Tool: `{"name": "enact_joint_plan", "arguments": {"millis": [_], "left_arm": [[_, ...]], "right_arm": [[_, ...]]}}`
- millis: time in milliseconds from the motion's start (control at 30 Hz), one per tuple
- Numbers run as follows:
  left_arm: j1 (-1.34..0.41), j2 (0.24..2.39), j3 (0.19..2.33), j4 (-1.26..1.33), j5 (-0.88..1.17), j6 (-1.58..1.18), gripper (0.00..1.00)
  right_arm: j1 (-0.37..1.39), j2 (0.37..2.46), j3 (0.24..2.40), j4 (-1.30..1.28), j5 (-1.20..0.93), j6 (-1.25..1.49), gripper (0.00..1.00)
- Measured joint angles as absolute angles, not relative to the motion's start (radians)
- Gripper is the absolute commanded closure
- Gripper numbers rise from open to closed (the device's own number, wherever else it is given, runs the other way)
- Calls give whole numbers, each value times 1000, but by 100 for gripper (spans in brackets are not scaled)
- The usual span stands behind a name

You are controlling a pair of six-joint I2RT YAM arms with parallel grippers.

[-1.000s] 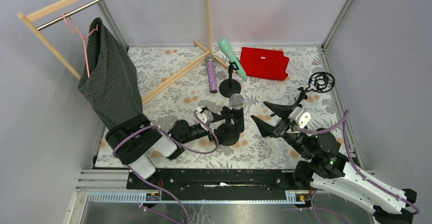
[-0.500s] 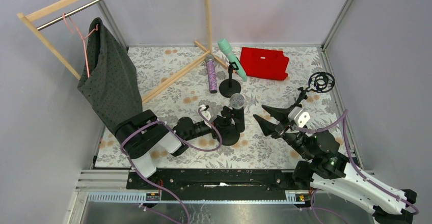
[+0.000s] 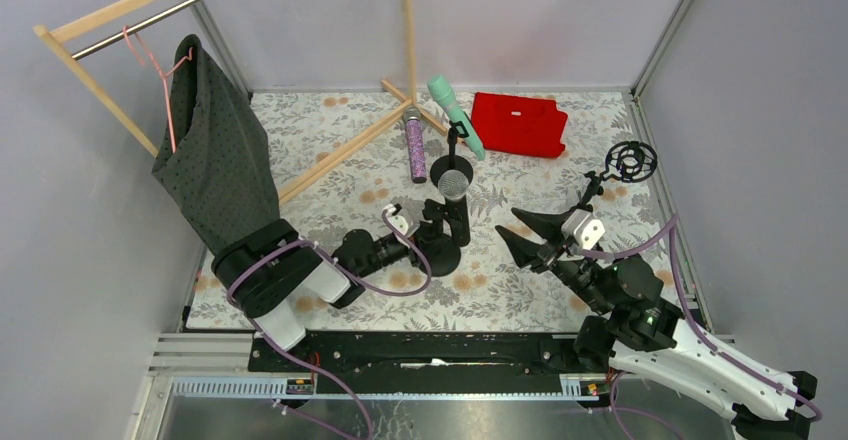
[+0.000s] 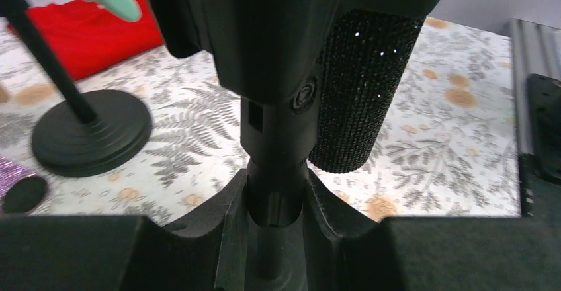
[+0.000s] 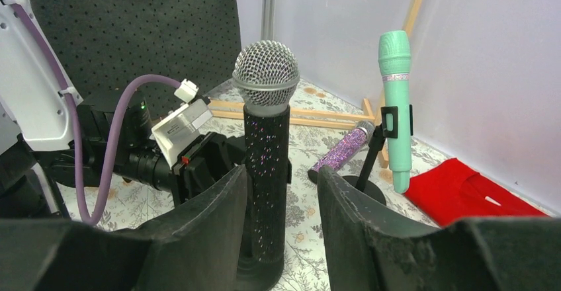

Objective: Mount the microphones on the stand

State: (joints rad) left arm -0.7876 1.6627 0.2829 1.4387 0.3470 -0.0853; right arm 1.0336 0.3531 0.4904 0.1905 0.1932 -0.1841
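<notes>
Since the earlier frame the near stand (image 3: 441,257) with the black microphone (image 3: 457,215) has slid away from the arm bases and a bit left, closer to the far stand (image 3: 452,171). Right arm barely changed.

Left gripper (image 4: 276,202) is clamped on the near stand's post, just under the clip, fingers tight either side. Black microphone sits upright in that clip, silver mesh head up.

Right gripper (image 3: 505,221) has its fingers spread, holding nothing. It's to the right of the black microphone and aimed at it. In the right wrist view the mic body stands framed between the two fingers but further out, not touching. Long axis is vertical, so a side-on close would meet the barrel square, I judge.

Mint-green microphone (image 3: 456,116) is already clipped in the far stand, tilted. Purple microphone (image 3: 415,149) lies flat on the table (image 3: 330,130) just left of the far stand's base, axis running near to far. It's probably the one left to mount. Left gripper is nearer to it but busy. Ring-mount stand (image 3: 628,161) is at far right, nothing in it, near the right arm.
</notes>
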Motion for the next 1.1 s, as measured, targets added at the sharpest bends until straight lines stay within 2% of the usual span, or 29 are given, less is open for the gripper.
{"name": "enact_joint_plan", "arguments": {"millis": [267,867,967,1100], "left_arm": [[-710,1673,273,1466,228,-54,100],[-534,1954,620,1469,251,-95,100],[-529,1977,657,1469,277,-104,89],[-522,1984,668,1471,301,-114,83]], "right_arm": [[1034,353,484,190,193,-174,52],[1034,308,484,139,194,-142,53],[1034,307,484,139,194,-141,53],[1034,307,484,139,194,-140,52]]}}
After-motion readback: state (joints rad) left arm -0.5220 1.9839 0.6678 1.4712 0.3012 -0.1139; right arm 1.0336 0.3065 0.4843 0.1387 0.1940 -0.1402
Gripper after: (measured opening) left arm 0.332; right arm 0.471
